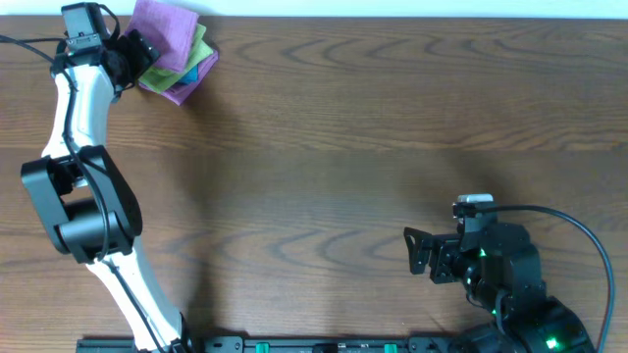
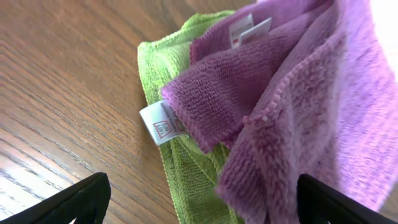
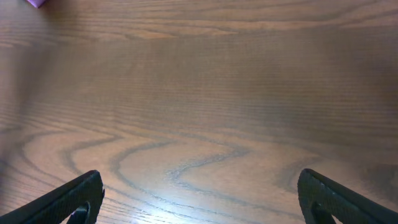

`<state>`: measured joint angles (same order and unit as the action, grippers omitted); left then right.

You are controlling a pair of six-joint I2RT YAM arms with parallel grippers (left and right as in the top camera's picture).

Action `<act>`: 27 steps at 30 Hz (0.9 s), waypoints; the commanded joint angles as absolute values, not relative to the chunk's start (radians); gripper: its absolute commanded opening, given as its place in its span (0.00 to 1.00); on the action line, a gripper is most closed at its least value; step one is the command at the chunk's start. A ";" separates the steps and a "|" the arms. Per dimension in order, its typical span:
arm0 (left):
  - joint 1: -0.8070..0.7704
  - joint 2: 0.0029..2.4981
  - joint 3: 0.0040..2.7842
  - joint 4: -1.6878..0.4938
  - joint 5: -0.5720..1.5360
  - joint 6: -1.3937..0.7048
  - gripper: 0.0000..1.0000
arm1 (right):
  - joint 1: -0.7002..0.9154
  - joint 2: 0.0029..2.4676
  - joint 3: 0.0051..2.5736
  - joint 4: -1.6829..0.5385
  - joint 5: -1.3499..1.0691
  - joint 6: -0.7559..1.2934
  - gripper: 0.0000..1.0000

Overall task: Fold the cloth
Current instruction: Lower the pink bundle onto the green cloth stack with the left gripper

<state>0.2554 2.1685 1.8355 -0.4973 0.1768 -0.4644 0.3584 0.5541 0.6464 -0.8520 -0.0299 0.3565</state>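
A pile of cloths lies at the table's far left corner: a purple cloth (image 1: 167, 34) on top, a green cloth (image 1: 196, 49) under it and a bit of blue cloth (image 1: 193, 73) at its edge. In the left wrist view the purple cloth (image 2: 292, 106) lies rumpled over the green cloth (image 2: 186, 162), with white labels showing. My left gripper (image 1: 137, 49) is open right at the pile, its fingers (image 2: 199, 205) wide on either side of the cloth edges. My right gripper (image 1: 417, 253) is open and empty over bare wood near the front right (image 3: 199, 199).
The wooden table (image 1: 343, 147) stretches between the two arms. The left arm (image 1: 83, 147) reaches along the left side to the far corner. A purple corner of cloth (image 3: 34, 2) shows at the top left of the right wrist view.
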 commanded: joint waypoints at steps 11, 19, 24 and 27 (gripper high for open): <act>0.262 1.954 1.860 -0.570 0.184 -0.403 0.95 | 0.353 0.550 0.642 -0.854 -0.033 0.370 0.99; 0.260 1.964 1.860 -0.519 0.187 -0.402 0.13 | 0.353 0.550 0.642 -0.854 -0.033 0.370 0.99; 0.252 2.040 1.860 -0.433 0.230 -0.408 0.06 | 0.353 0.550 0.642 -0.854 -0.033 0.370 0.99; 0.243 2.094 1.860 -0.342 0.229 -0.409 0.06 | 0.353 0.550 0.642 -0.854 -0.033 0.370 0.99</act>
